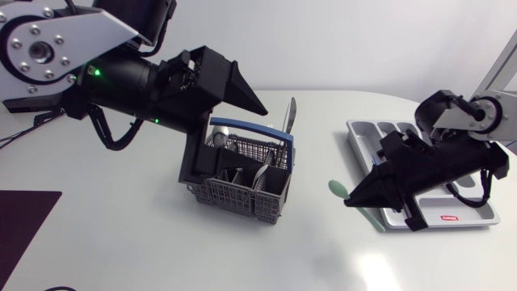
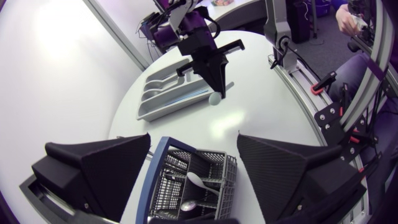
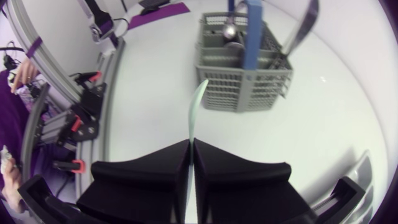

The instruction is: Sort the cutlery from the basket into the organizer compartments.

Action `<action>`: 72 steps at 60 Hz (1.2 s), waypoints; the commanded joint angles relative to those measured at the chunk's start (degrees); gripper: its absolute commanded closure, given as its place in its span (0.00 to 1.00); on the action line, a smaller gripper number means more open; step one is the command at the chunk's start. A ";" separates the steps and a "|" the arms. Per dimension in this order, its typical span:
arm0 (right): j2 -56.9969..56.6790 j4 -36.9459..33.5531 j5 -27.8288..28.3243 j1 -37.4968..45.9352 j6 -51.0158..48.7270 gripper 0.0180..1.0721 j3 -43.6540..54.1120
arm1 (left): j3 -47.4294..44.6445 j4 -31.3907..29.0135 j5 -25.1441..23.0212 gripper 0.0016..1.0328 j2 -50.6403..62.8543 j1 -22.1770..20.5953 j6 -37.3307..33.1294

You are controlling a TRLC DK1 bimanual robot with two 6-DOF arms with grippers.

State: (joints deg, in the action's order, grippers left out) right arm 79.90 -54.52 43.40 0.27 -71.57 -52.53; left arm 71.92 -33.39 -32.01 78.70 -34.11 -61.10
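Right wrist view: the right hand [image 3: 191, 142] is clenched on a pale green spoon [image 3: 198, 102]. The handle sticks out past the fingers toward six o'clock and the bowl juts toward twelve o'clock. Beyond it stands the grey basket [image 3: 245, 87], with some of its cutlery [image 3: 231, 30] cut off at the top. Out of this view, the left hand [image 2: 194, 140] hangs released over that basket. At three o'clock on the counter [image 1: 121, 242], the organizer [image 1: 361, 132] lies half hidden under the right arm.
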 commanded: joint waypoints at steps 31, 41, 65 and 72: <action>-3.26 20.24 -7.10 30.31 -16.94 0.95 9.29 | -6.27 3.42 7.14 0.06 1.11 3.35 9.42; 1.75 21.30 -7.01 37.96 -27.66 0.95 8.24 | -7.14 3.42 7.40 0.06 1.02 4.22 9.51; 8.43 35.45 -6.13 46.13 -42.25 0.95 10.96 | -7.85 3.50 8.10 0.06 1.37 4.14 9.42; 9.66 38.53 -6.22 46.48 -45.50 0.95 11.05 | -7.94 3.50 8.54 0.06 1.37 4.14 9.42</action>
State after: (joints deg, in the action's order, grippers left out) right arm 87.79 -17.23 37.06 46.26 -112.79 -43.09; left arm 65.32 -30.06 -23.68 79.20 -30.15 -52.47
